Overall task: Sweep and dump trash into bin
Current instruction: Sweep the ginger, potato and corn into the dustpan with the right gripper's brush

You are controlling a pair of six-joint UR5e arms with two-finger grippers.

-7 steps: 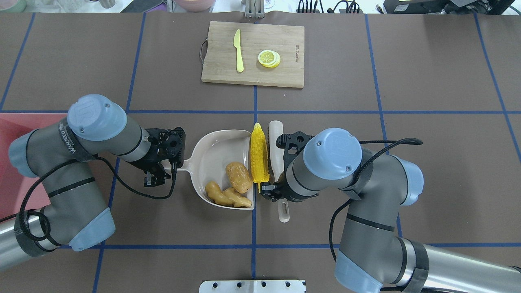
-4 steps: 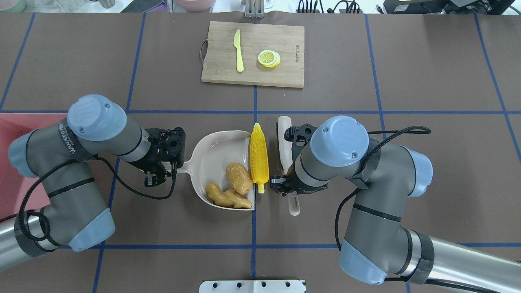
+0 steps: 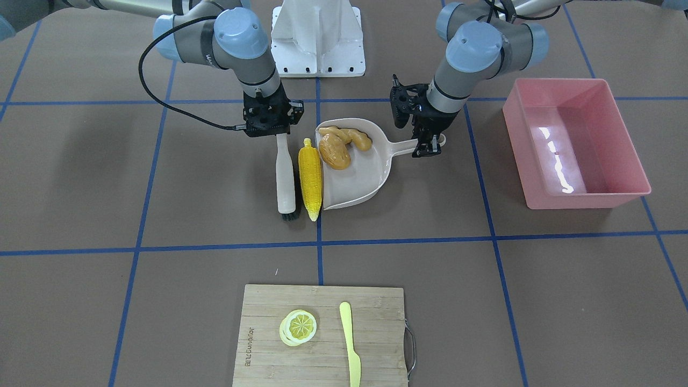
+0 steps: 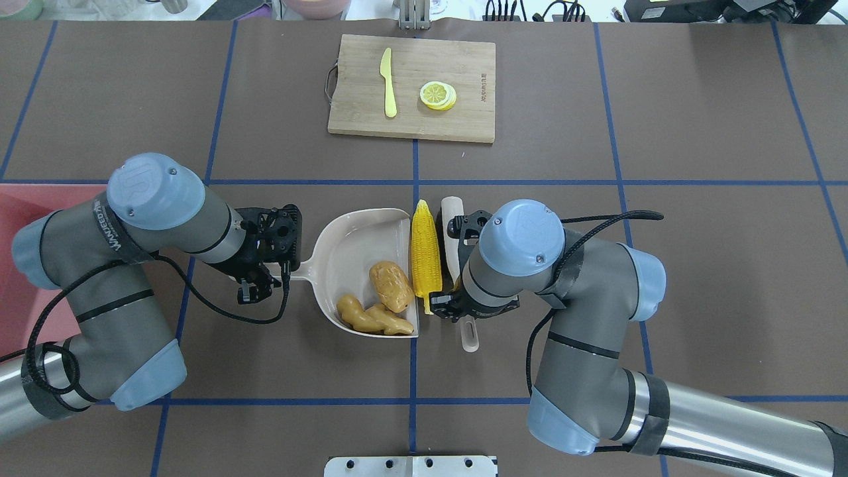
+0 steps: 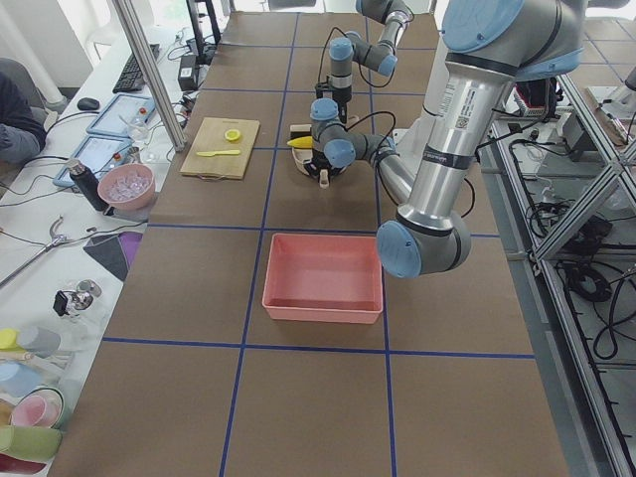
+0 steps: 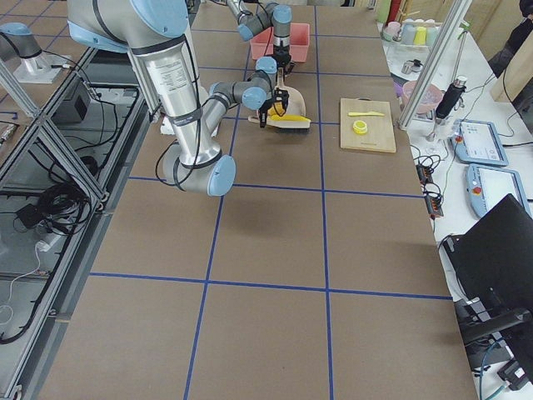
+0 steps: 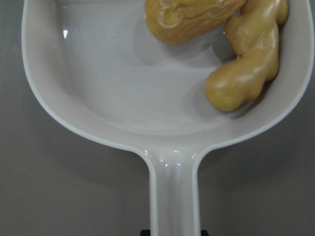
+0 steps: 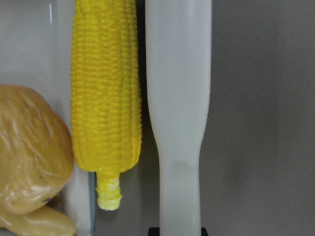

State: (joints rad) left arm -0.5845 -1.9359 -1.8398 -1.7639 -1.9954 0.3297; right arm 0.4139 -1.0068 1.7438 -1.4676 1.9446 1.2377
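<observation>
The yellow corn cob (image 4: 425, 248) (image 3: 310, 177) (image 8: 106, 88) lies along the open lip of the beige dustpan (image 4: 344, 245) (image 3: 360, 183) (image 7: 123, 98). The brown potato (image 4: 391, 286) (image 3: 334, 150) (image 7: 187, 19) and the tan ginger root (image 4: 371, 319) (image 3: 352, 135) (image 7: 251, 69) lie inside the pan. My left gripper (image 4: 278, 273) (image 3: 427, 142) is shut on the dustpan handle. My right gripper (image 4: 466, 310) (image 3: 271, 128) is shut on the white brush (image 4: 452, 225) (image 3: 285, 172) (image 8: 179, 98), which lies flat beside the corn. The pink bin (image 3: 575, 200) (image 4: 13, 212) (image 5: 323, 308) stands empty to my left.
A wooden cutting board (image 4: 464, 126) (image 3: 269, 371) sits at the far middle with lemon slices (image 4: 438, 95) and a pale yellow knife (image 4: 388, 83) on it. Blue tape lines grid the brown table (image 4: 695, 298). The robot base (image 3: 317, 37) is behind the dustpan.
My right arm pulled the brush away to the right of the corn, then brought it back left against the corn. The corn still sits on the dustpan lip. The left arm has barely moved.
</observation>
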